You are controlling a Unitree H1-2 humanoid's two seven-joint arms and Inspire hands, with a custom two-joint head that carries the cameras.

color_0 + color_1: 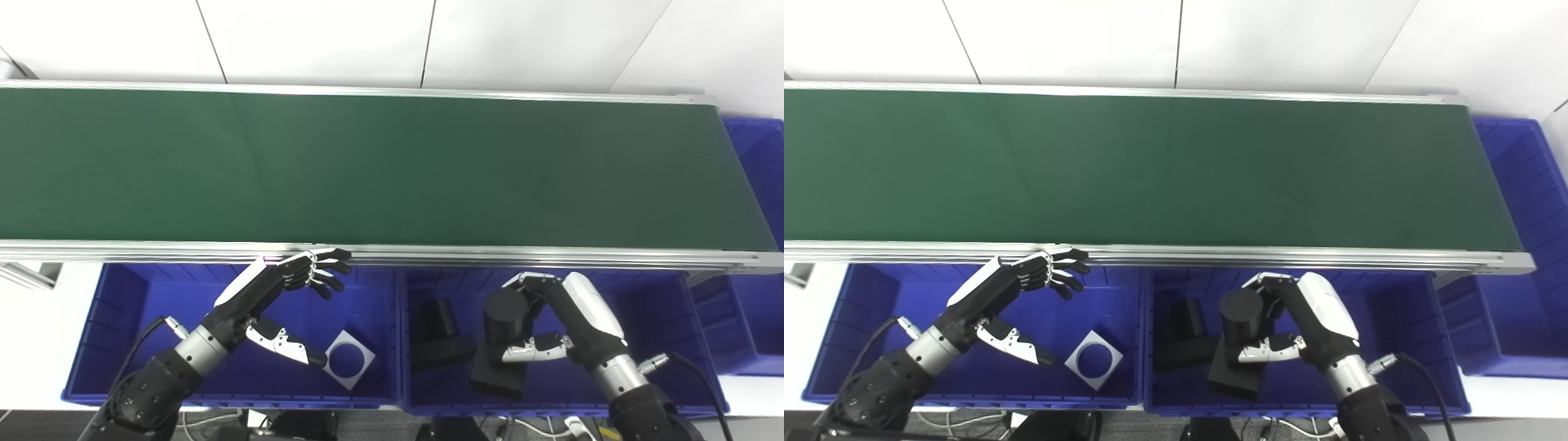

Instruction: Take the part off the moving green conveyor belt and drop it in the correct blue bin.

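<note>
The green conveyor belt [380,165] carries no part in view. My right hand [554,318] is shut on a black part [503,340], a cylinder on a flat base, and holds it inside the middle blue bin [664,318]. A second black part [438,337] lies in that bin to its left. My left hand [288,288] is open and empty above the left blue bin [122,306], fingers near the belt's front rail. A grey square plate with a round hole [348,359] lies in the left bin.
A third blue bin [756,245] stands at the belt's right end. The belt's aluminium front rail [490,254] runs just above both hands. White wall panels lie behind the belt.
</note>
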